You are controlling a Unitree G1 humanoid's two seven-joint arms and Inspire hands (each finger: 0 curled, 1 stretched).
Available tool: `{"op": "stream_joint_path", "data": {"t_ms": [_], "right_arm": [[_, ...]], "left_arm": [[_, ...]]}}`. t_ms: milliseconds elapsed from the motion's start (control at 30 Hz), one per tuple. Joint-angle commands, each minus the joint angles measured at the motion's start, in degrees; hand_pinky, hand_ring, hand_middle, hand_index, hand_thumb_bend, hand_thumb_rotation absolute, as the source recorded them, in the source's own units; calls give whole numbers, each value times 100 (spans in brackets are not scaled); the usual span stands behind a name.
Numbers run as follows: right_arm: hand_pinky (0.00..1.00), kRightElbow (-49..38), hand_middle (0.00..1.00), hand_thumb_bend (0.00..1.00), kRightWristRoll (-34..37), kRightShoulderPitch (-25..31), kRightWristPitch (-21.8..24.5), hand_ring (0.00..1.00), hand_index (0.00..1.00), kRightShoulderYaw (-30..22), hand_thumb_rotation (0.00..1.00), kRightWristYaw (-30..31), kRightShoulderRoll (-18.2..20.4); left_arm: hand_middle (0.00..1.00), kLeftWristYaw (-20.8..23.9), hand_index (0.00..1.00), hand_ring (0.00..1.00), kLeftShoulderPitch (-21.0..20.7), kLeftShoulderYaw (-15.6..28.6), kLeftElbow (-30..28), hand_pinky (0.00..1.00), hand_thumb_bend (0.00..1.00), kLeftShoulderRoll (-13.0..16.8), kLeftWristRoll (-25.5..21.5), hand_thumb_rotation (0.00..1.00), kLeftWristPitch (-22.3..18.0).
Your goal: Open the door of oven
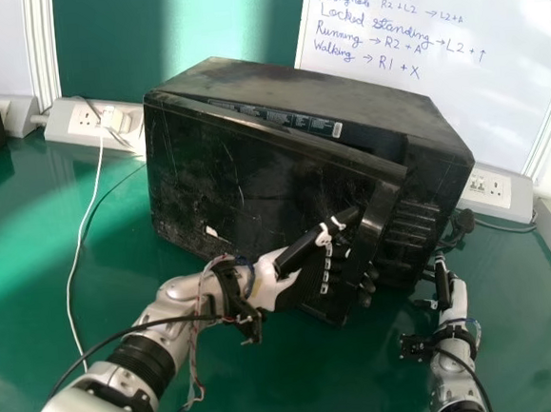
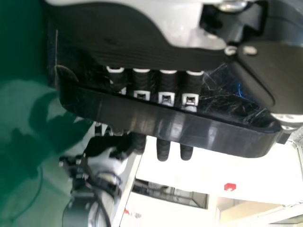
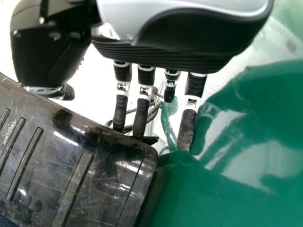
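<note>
The black oven (image 1: pixel 253 160) stands on the green table, its door (image 1: pixel 191 165) ajar, with a gap along the top toward the right. My left hand (image 1: pixel 280 284) is at the front of the door near its right edge, thumb along the face. In the left wrist view, the straight fingers of my left hand (image 2: pixel 165 98) pass behind the black door handle (image 2: pixel 165 130), tips showing beyond it. My right hand (image 1: pixel 452 299) is beside the oven's right side. Seen from the right wrist, my right hand (image 3: pixel 142 99) has straight fingers, some tips near the oven's corner (image 3: pixel 144 161).
Sockets (image 1: pixel 107 122) stand at the back left and more sockets (image 1: pixel 489 187) at the right. A white cable (image 1: pixel 82 231) runs down the table left of the oven. Dark cables (image 3: pixel 154 111) lie near my right fingers. A whiteboard (image 1: pixel 435 50) is behind the oven.
</note>
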Motion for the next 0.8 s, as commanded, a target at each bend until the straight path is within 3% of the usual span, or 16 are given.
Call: {"op": "stream_joint_path", "data": {"t_ms": [0,267,533,767], "right_arm": [[40,60,65,61,-61,90,10,49,67,86,97,123,149],[40,61,64,62,-48,94,17,47,63,114,98,129,148],[37,70,65,65,5,81,30,48,66,65,100,156,149],[39,63,67,64,-23,69,5,50,67,79,100,183,140]], "left_arm": [[9,-671,9,5,-284,-46,-410,0,84,-278,-403,84,40],[9,-941,10,5,-159,-136,-709,0,85,-144,-407,84,285],[9,-1118,9,4,-96,-160,-951,0,86,11,-481,83,637],[8,-1276,9,4,156,-278,-1655,0,88,109,-601,82,922]]}}
